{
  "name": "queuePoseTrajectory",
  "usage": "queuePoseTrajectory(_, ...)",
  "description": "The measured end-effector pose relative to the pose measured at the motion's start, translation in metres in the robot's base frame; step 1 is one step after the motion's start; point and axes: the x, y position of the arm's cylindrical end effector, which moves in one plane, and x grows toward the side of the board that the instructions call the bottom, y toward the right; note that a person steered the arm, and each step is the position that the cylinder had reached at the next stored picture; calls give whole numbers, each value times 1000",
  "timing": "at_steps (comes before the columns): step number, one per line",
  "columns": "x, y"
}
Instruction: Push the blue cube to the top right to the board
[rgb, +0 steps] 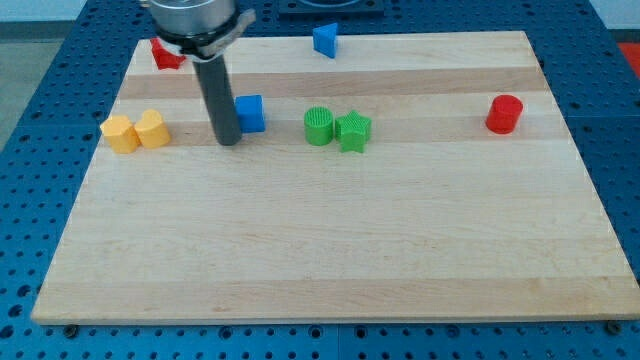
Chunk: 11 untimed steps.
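The blue cube (250, 113) sits on the wooden board (330, 240) in the upper left part of the view. My tip (228, 142) is right beside the cube's left side, touching or nearly touching it. The rod rises from the tip to the view's top, where the arm's end hides part of the board edge. A second blue block (325, 40), of unclear shape, lies at the board's top edge, right of the rod.
A red block (165, 54) lies at the top left, partly hidden by the arm. Two yellow blocks (136, 131) sit together at the left. A green cylinder (318, 126) and a green star-like block (353, 131) touch near the middle. A red cylinder (505, 114) stands at the right.
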Motion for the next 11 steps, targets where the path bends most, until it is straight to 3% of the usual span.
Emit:
queuePoseTrajectory(1, -25, -11)
queuePoseTrajectory(5, -42, 43)
queuePoseTrajectory(9, -19, 44)
queuePoseTrajectory(11, -47, 102)
